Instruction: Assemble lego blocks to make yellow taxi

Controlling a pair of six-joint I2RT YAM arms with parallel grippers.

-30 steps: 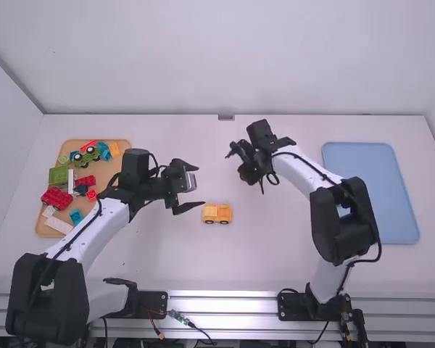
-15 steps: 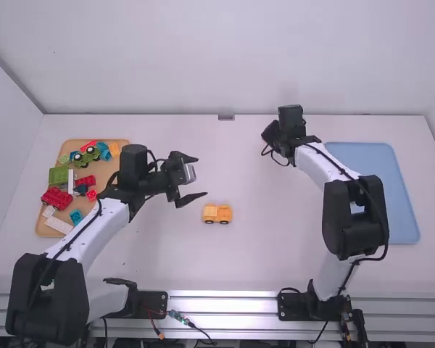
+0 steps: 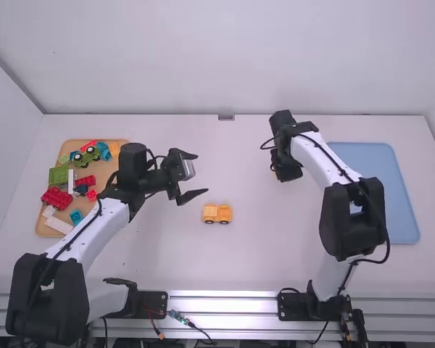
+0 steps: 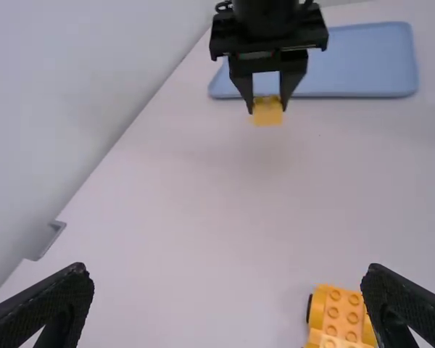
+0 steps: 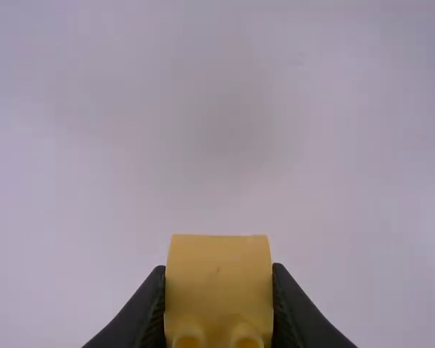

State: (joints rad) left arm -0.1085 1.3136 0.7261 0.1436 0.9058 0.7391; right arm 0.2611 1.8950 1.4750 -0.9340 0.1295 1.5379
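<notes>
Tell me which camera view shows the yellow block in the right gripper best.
The right wrist view: the yellow block is large there, held by the right gripper, two studs visible. The left wrist view shows it smaller, at the fingertips; the high view, a sliver beside the gripper.

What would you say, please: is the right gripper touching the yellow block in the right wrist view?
Touching: the right wrist view shows the right gripper shut on the yellow block, one finger against each side, with no gap.

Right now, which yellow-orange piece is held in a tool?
The block clamped in the right tool; the wheeled one stands on the table, another lies on the tan tray.
</notes>
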